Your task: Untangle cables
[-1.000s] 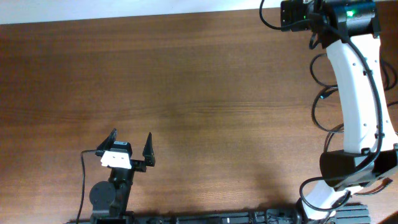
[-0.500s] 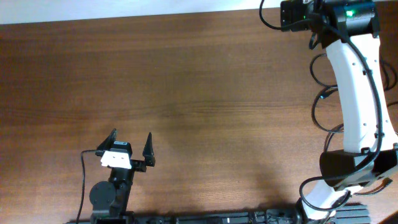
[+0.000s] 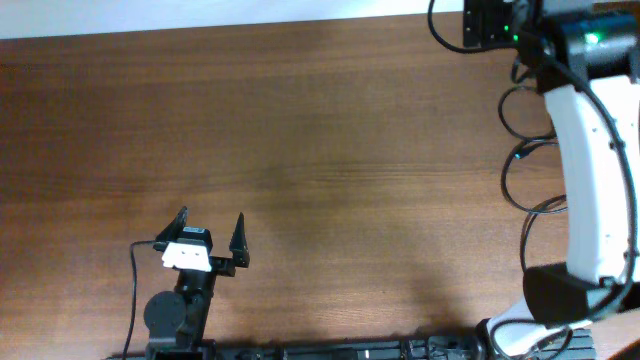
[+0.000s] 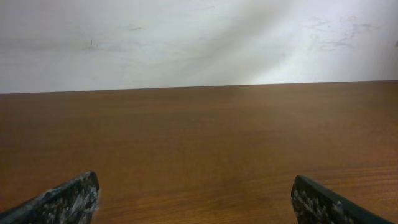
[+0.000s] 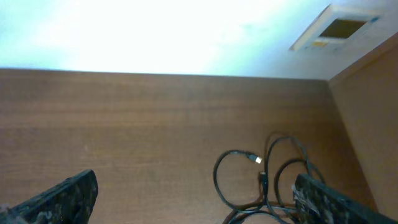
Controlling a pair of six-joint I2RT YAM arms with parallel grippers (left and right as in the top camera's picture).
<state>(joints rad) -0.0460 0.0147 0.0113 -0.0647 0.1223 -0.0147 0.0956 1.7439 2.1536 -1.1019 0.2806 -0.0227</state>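
The cables [image 3: 504, 182] are thin black cords in loose overlapping loops at the table's right side, partly hidden under my white right arm [image 3: 590, 180]. In the right wrist view they [image 5: 264, 180] lie low and right of centre, one light plug tip [image 5: 254, 159] showing, with the loops running against the right finger [image 5: 329, 199]. My right gripper [image 5: 196, 202] is open, above the table, with nothing between its fingers. My left gripper [image 3: 212, 232] is open and empty at the front left, far from the cables; the left wrist view shows it [image 4: 196, 202] over bare wood.
The wooden table [image 3: 320, 150] ends at a white wall at the back [image 4: 199, 43]. A wooden side panel [image 5: 373, 112] rises on the right of the right wrist view. My right arm's own thicker wires [image 3: 437, 35] loop near its wrist at the back right.
My right arm has shifted a little to the right at the back right corner. The left arm and the cables have not moved.
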